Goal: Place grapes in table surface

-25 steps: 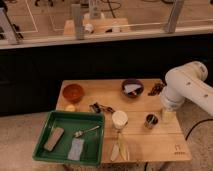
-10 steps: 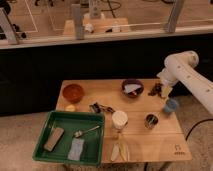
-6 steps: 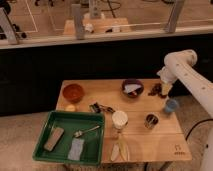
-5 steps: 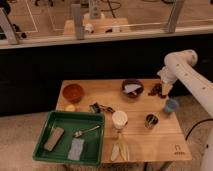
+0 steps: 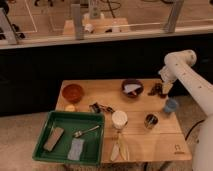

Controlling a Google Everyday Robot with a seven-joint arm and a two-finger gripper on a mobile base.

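Note:
The grapes (image 5: 154,90) are a small dark lumpy bunch lying on the table surface (image 5: 150,142) near its far right edge, just right of the dark bowl. My gripper (image 5: 164,88) hangs from the white arm (image 5: 186,75) at the table's far right, right beside the grapes on their right side. I cannot tell whether it touches them. The tabletop is light tan wood with a small dark logo (image 5: 178,147) at the near right corner.
A dark bowl with a white piece (image 5: 132,88), an orange bowl (image 5: 73,92), a white cup (image 5: 119,120), a small dark metallic cup (image 5: 150,120) and a blue cup (image 5: 171,106) stand on the table. A green tray (image 5: 55,120) with utensils sits at the front left.
The arm has swung from over the table's right middle to the far right edge by the grapes, uncovering the blue cup. In the last half second it has moved a few centimetres.

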